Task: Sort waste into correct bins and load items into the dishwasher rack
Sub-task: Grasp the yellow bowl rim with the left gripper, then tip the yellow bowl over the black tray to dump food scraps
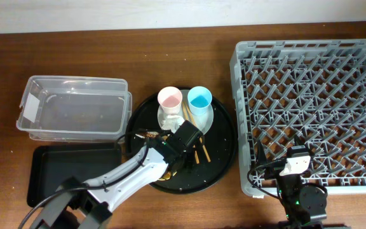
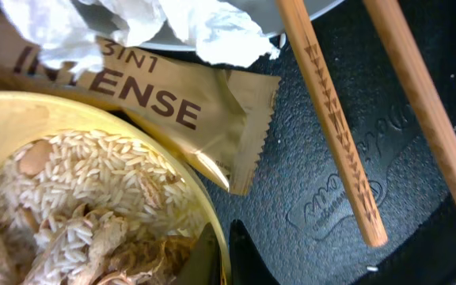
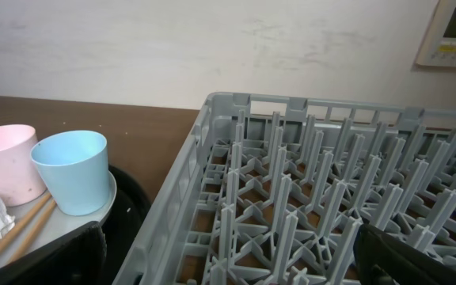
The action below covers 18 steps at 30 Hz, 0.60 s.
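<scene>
While the left gripper clenches the yellow bowl at its rim, one jaw inside, one outside, the right gripper stands released beside the dishwasher rack.

The pink cup and light blue cup are standing upright side by side on the pale plate, with the crumpled napkin lying near them. The brown wrapper is lying flat beside the yellow bowl, which is holding rice scraps. The chopsticks are lying just right.
</scene>
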Each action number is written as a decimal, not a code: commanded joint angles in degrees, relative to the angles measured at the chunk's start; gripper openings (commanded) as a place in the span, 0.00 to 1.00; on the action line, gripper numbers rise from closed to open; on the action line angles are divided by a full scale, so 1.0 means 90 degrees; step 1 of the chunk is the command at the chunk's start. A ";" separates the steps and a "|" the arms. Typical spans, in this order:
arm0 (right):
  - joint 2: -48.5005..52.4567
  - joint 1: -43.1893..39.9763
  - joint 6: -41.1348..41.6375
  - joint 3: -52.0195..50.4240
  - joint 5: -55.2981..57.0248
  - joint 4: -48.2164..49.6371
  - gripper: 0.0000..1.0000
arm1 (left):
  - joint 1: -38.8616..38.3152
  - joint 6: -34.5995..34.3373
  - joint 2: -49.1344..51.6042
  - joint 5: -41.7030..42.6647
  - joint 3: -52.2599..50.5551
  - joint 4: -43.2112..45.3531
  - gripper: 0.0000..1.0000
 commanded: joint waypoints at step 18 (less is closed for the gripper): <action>-0.0041 -0.0024 0.0000 -0.0036 0.0032 -0.0041 0.98 | 0.2778 0.1379 -0.3791 0.1734 0.0061 -0.2319 0.00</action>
